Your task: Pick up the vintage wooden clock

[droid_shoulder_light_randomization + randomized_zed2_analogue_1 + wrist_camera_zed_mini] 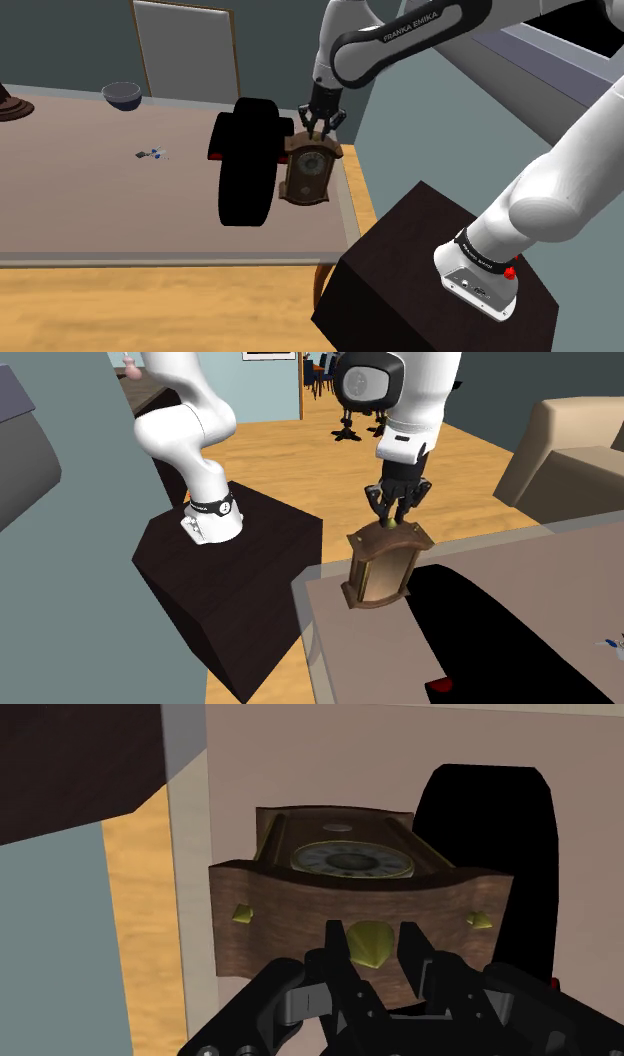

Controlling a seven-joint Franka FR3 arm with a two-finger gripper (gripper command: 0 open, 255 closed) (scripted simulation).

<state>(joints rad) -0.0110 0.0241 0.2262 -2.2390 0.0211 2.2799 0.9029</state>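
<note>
Firstly, we treat the wooden clock (307,175) as a rigid, moderately heavy, tall body. The case looks stiff, but its dial (352,861) and brass trim are likely fragile (a drop would probably mar them). It stands roughly upright on the table (100,200), close to the table edge nearest the stand (420,260). We judge the brass finial (368,944) at top centre to be a small, smooth hold. The clock may swing or slip beneath it, so lifting calls for slow, vertical motion. The gripper (322,128) sits directly above the clock, its fingers (335,954) clamped on that finial from both sides. In the shoulder view, a large black shape (247,165) lies at 9 o'clock of the clock, just beside it. The stand lies at 4 o'clock, and a bowl (121,95) at 10 o'clock, well apart.
</note>
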